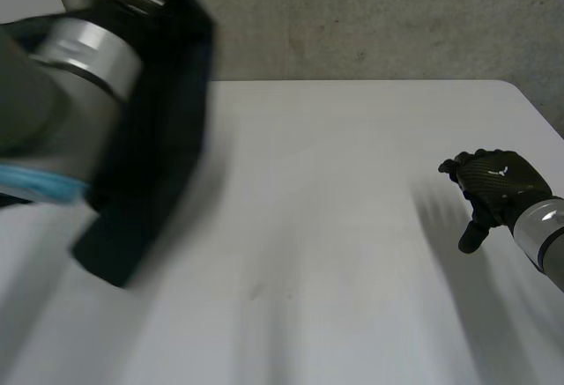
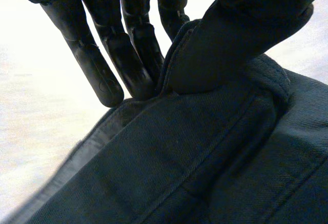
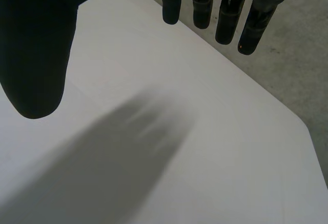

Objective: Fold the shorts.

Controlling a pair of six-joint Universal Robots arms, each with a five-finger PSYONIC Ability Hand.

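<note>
The dark navy shorts (image 1: 150, 182) hang in the air at the table's left, lifted close to the head camera, their lower end above the white table (image 1: 352, 244). My left arm (image 1: 79, 59) reaches across in front of them. In the left wrist view my left hand (image 2: 128, 55) pinches a thick seamed edge of the shorts (image 2: 205, 157) between its thumb (image 2: 230, 39) and straight fingers. My right hand (image 1: 498, 187) hovers low over the table's right side, away from the shorts. Its fingers (image 3: 225, 19) are straight and spread, and nothing is in it.
The table's far edge runs along a grey concrete wall (image 1: 397, 15). Its right edge (image 1: 538, 107) lies just beyond my right hand, with grey floor (image 3: 297, 55) past it. The table's bare top (image 3: 205, 157) lies under the right palm.
</note>
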